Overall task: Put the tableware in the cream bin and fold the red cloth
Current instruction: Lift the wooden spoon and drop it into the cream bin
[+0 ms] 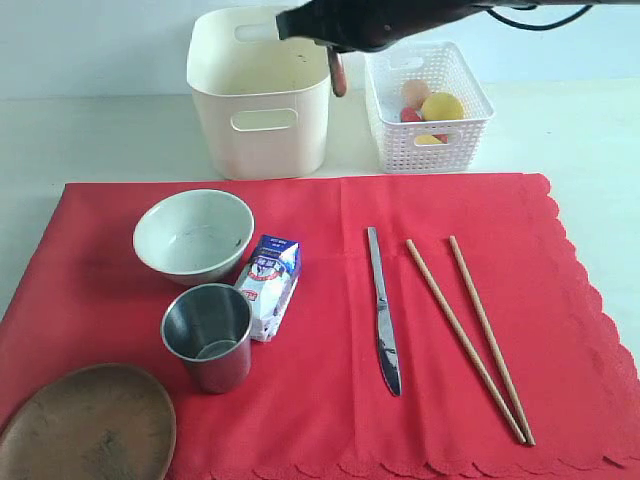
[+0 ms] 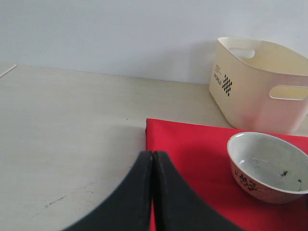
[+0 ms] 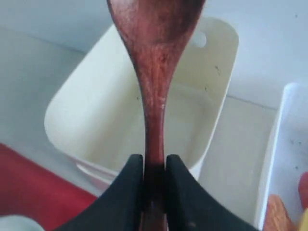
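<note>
My right gripper is shut on the handle of the dark wooden spoon, whose scoop hangs over the open cream bin. From outside, the spoon dangles at the right rim of the cream bin. The red cloth lies flat and carries the pale bowl, steel cup, wooden plate, knife and two chopsticks. Over the cloth's left edge, my left gripper is shut and empty, short of the bowl.
A small milk carton lies just right of bowl and cup. The white lattice basket stands right of the cream bin and holds an egg, a lemon and other food. Bare table stretches left of the cloth.
</note>
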Controlling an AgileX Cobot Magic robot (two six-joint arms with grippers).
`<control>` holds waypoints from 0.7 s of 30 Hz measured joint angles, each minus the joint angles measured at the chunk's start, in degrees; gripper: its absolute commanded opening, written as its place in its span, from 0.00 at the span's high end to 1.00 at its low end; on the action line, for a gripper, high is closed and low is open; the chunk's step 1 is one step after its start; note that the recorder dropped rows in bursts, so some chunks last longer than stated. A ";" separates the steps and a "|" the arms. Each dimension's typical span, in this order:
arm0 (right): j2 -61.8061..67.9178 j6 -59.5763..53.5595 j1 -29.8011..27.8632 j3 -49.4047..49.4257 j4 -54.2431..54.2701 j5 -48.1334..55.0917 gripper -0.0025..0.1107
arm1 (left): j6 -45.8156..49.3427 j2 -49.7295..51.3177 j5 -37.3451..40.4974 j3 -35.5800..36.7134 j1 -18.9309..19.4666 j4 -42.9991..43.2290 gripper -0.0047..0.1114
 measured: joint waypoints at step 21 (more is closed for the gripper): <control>17.31 0.00 0.00 -19.07 6.47 -5.39 0.55 | 0.00 0.00 0.00 0.00 0.00 0.00 0.94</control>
